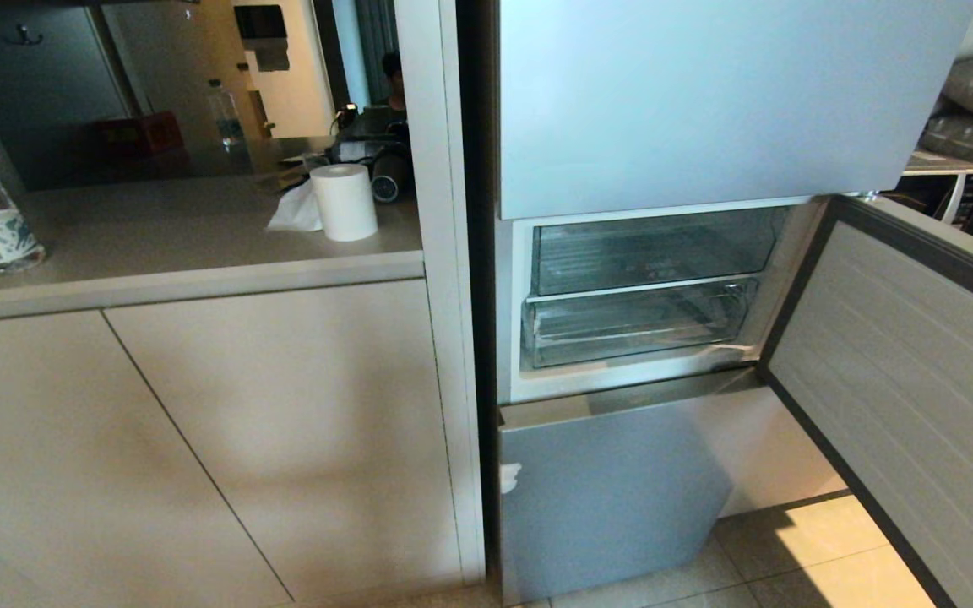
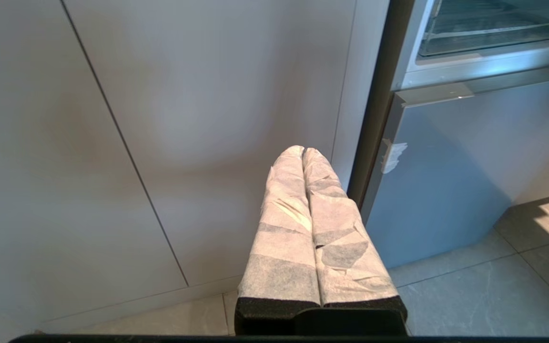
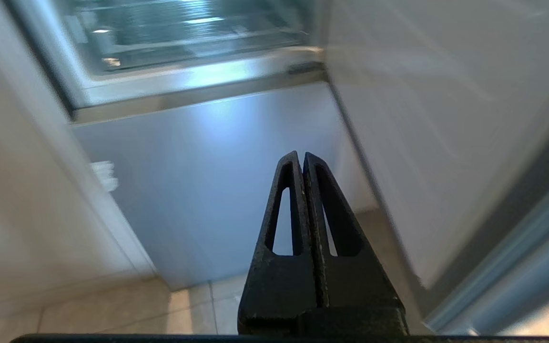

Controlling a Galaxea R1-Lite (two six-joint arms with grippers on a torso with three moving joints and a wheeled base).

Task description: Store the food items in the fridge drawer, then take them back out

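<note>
Fridge drawer (image 3: 188,28) sits above and beyond clenched, empty right pincer (image 3: 303,159).

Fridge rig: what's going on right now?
Nothing is being handled yet. The middle fridge door is swung open, showing the clear fridge drawer pushed in and looking empty; no food items are visible in any view. The left end effector, fingers wrapped in white tape, is shut and hangs low in front of the cabinet door. The right end effector is shut, holding nothing, low in front of the lower fridge panel below the drawer.
</note>
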